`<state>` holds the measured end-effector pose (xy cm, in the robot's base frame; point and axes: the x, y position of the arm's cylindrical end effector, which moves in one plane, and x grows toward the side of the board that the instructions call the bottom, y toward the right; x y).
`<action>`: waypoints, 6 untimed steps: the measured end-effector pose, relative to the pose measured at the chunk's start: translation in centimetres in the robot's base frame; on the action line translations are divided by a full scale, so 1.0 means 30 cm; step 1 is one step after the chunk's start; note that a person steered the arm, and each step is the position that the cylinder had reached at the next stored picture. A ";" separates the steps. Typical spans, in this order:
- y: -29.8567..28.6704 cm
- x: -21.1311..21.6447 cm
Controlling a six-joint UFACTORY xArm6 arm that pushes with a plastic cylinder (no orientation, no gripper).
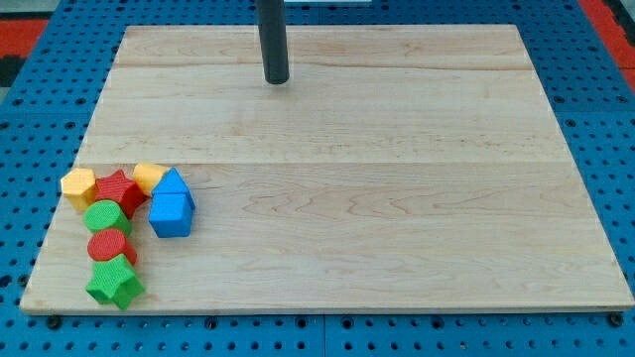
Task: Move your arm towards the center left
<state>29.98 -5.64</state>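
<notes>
My tip (277, 80) touches the wooden board (397, 198) near the view's top, a little left of centre. All the blocks sit in a cluster at the view's lower left, far from the tip. A yellow block (78, 185), a red star block (119, 189) and a second yellow block (149, 176) form a row. Two blue blocks stand to their right: one (171, 183) above the other (172, 214). Below the row come a green cylinder (104, 217), a red cylinder (108, 246) and a green star block (114, 284).
The board lies on a blue perforated table (30, 149). A red area (610, 20) shows at the view's top right corner and another at the top left.
</notes>
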 end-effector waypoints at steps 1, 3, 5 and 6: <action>0.000 0.000; -0.033 -0.004; -0.754 0.141; -0.827 0.226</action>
